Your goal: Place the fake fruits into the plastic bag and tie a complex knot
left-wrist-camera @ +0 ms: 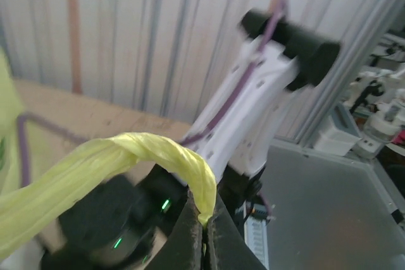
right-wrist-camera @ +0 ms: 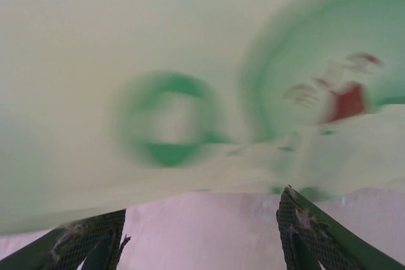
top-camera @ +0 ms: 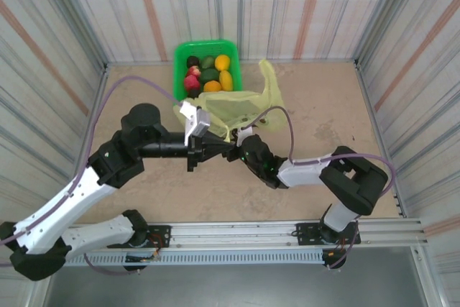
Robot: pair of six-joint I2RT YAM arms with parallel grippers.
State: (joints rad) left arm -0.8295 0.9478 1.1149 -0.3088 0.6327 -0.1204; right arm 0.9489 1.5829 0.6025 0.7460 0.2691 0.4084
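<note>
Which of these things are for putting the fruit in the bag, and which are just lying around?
For the job:
- fake fruits, sitting in the green basket
- plastic bag
- left gripper, shut on the bag's twisted handle
- right gripper, open, right by the bag

Just lying about:
- purple cables
- metal rail

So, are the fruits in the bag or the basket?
In the green basket: the fake fruits sit piled inside it, the plastic bag held up beside.
</note>
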